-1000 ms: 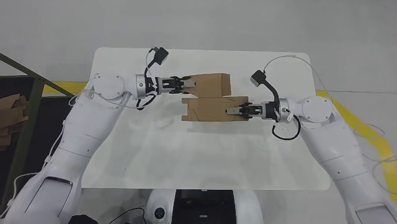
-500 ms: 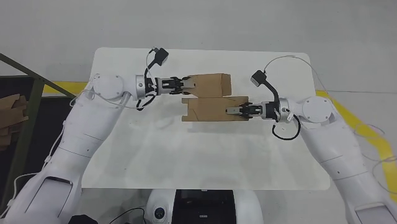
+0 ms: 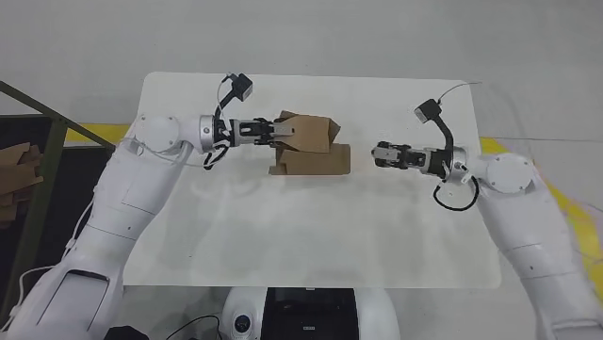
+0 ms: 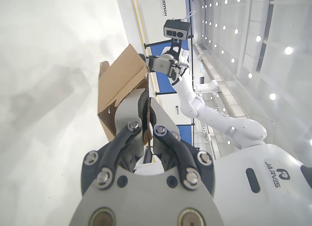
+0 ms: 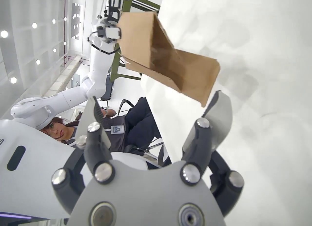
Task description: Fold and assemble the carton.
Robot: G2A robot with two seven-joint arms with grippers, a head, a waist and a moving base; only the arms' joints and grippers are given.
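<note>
One brown corrugated cardboard carton, half-erected: left claw pinches its wall; right claw gapes empty, carton just ahead. Next, likely: regrasp, square up.

One carton, two pincers, one table

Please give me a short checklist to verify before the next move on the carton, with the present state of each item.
1. Left gripper shut on a panel edge of the carton: ok.
2. Right gripper open and apart from the carton: ok.
3. Carton squared into a full box: not ok, it is partly opened and skewed.
4. Carton end facing the right gripper closed: not ok, it is open.
5. Carton bottom flat on the table: cannot tell.
</note>
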